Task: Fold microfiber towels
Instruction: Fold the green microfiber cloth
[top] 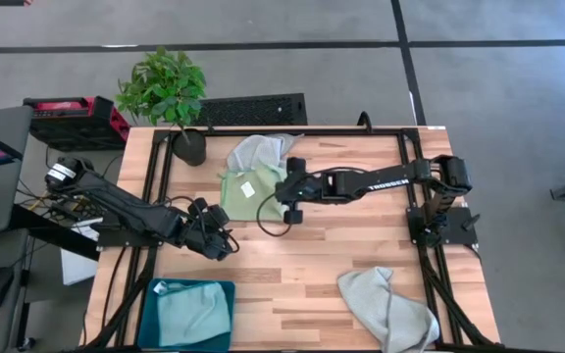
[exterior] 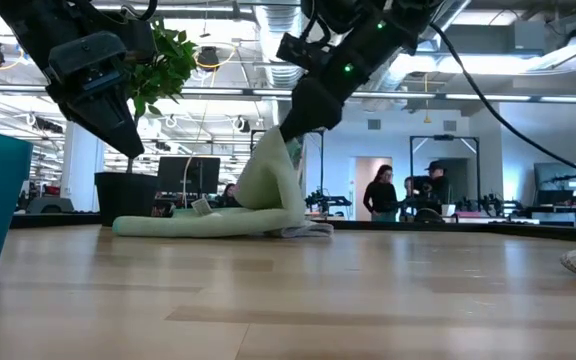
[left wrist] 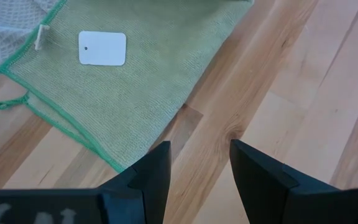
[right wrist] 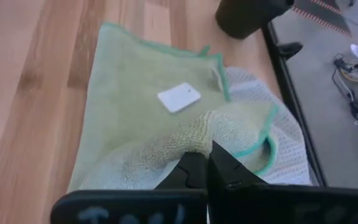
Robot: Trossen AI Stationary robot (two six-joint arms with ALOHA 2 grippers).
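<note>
The light green towel (top: 243, 191) lies on the wooden table (top: 341, 265) near the far edge, a bit left of the middle. It has a small white tag (top: 247, 188) on top. One side of it is lifted up off the table. A pale grey towel (top: 256, 150) lies partly under it, closer to the far edge. Another pale grey towel (top: 388, 306) sits crumpled near the front right corner of the table.

A teal bin (top: 190, 314) stands at the front left corner. Inside it lies a light cloth, folded flat.

The right gripper (right wrist: 207, 163) is pinched tight on the edge of the green towel and holds that edge up in the air. Its arm reaches from the right side of the table, stretched out long toward the middle.

The left gripper (left wrist: 199, 163) has its jaws apart, with nothing between them. It hangs above the bare wood, just beside the near corner of the green towel, not touching it. Its arm comes in from the left edge of the table, bent low and slanting toward the middle.

A potted plant (top: 170, 98) stands at the far left corner.
</note>
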